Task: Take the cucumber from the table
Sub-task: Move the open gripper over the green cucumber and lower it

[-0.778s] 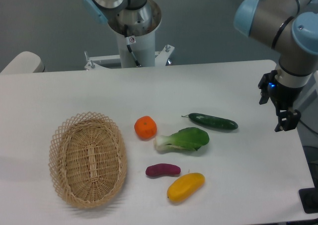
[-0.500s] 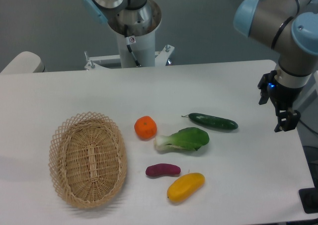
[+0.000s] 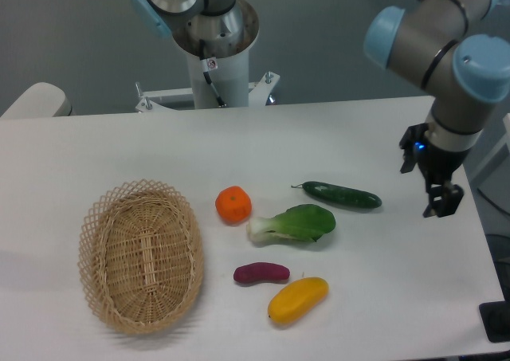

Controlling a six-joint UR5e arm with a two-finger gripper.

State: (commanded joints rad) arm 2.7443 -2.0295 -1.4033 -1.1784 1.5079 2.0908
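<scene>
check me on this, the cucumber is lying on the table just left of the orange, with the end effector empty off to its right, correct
Not quite. The camera view shows the cucumber lying on the table to the right of the orange, not left. The end effector is indeed empty, off to the cucumber's right.

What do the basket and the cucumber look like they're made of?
The basket looks like woven wicker or rattan: tan strands in an open lattice rim, matte. The cucumber is dark green and glossy with pale highlights along its skin; real vegetable or plastic replica, the picture cannot settle.
</scene>
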